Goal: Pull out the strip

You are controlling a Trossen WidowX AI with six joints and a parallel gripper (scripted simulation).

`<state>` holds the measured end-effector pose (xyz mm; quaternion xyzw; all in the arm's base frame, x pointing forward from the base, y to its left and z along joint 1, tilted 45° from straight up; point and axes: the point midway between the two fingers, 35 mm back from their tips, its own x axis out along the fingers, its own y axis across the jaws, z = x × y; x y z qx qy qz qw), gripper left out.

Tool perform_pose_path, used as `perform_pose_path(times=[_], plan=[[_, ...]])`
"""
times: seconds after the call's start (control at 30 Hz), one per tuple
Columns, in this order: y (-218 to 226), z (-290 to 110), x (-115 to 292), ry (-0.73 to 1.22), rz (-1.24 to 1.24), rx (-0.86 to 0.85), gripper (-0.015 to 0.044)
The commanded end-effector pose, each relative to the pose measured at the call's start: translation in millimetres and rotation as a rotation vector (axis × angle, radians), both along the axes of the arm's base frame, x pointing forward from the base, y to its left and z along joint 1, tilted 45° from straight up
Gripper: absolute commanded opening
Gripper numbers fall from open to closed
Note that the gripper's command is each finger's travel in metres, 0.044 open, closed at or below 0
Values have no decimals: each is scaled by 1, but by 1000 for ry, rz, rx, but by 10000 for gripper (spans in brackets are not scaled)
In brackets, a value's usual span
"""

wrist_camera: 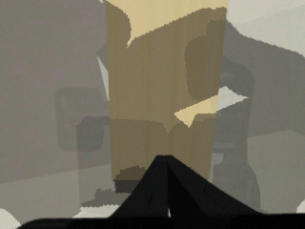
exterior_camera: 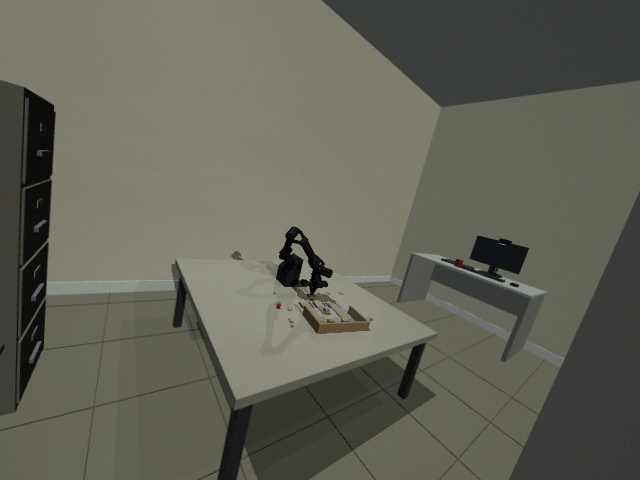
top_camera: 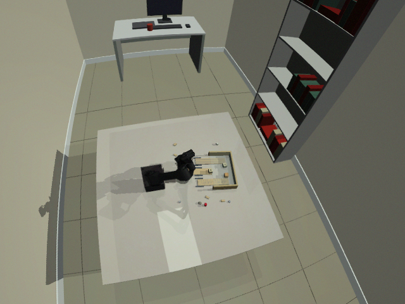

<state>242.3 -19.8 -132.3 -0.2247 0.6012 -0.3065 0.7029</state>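
My gripper [wrist_camera: 163, 162] [top_camera: 192, 167] [exterior_camera: 313, 290] is shut on the near end of a pale wooden strip [wrist_camera: 162, 91] [top_camera: 202, 172], which runs straight ahead from the fingertips in the wrist view. The strip lies low over the table, at the open side of the wooden tray [top_camera: 234, 170] [exterior_camera: 337, 326]. Other strips [top_camera: 211, 161] lie in the tray. Small cubes [top_camera: 224, 164] [top_camera: 226, 175] sit in the tray, and another cube [top_camera: 209, 170] sits by the middle strip. They are too small for me to tell which one carries the label.
Small loose pieces lie scattered on the table around the tray, among them a red one [top_camera: 205, 204] [exterior_camera: 278, 305]. The arm's base [top_camera: 152, 177] stands left of the tray. A bookshelf [top_camera: 304, 82] and a desk [top_camera: 158, 32] stand far off.
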Motion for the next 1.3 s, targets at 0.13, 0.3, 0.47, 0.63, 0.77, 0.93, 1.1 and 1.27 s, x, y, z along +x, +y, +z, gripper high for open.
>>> perform_pose_path(times=[0.13,0.3,0.47,0.63,0.77,0.93,1.1,1.27], plan=[[-5,-5,-21,42,-15,-2,0],[-5,-5,-25,42,-15,-2,0],[-5,-6,-29,42,-15,-1,0],[-4,-6,-33,42,-15,-1,0],[-4,-7,-36,42,-15,-1,0],[-4,-7,-40,42,-15,-1,0],[-4,-8,-44,43,-15,-1,0],[-4,-8,-47,43,-15,-1,0]])
